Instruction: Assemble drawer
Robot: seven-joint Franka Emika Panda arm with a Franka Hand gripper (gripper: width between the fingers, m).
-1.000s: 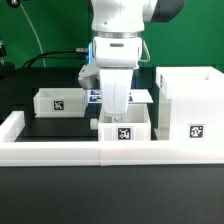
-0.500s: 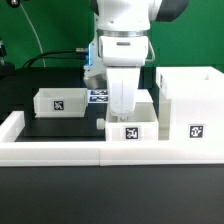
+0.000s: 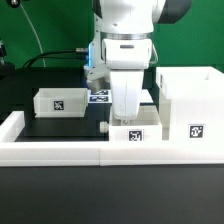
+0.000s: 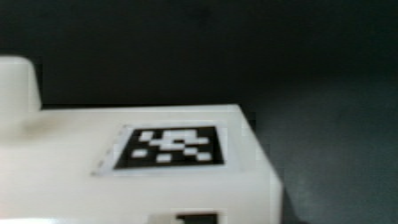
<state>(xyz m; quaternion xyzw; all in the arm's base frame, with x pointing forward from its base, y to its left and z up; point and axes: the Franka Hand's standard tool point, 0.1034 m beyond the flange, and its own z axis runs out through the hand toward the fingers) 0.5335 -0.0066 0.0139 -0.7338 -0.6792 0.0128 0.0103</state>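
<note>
My gripper (image 3: 125,113) reaches down into a small white open-top tray (image 3: 134,133) that rests against the front rail. It looks shut on the tray's back wall, with the fingertips hidden inside. The tray's tagged face fills the lower left of the wrist view (image 4: 173,147). The tall white open-fronted casing (image 3: 190,100) stands at the exterior view's right, a small gap from the tray. The second small tray (image 3: 58,101) sits at the exterior view's left, apart from the gripper.
The long low white border rail (image 3: 55,152) runs along the front and up the left side. The marker board (image 3: 100,96) lies behind the gripper on the black table. A dark monitor and cables stand at the back left.
The gripper and the held tray have slid along the rail toward the exterior view's right, closer to the casing. The other tray and the casing have not moved.
</note>
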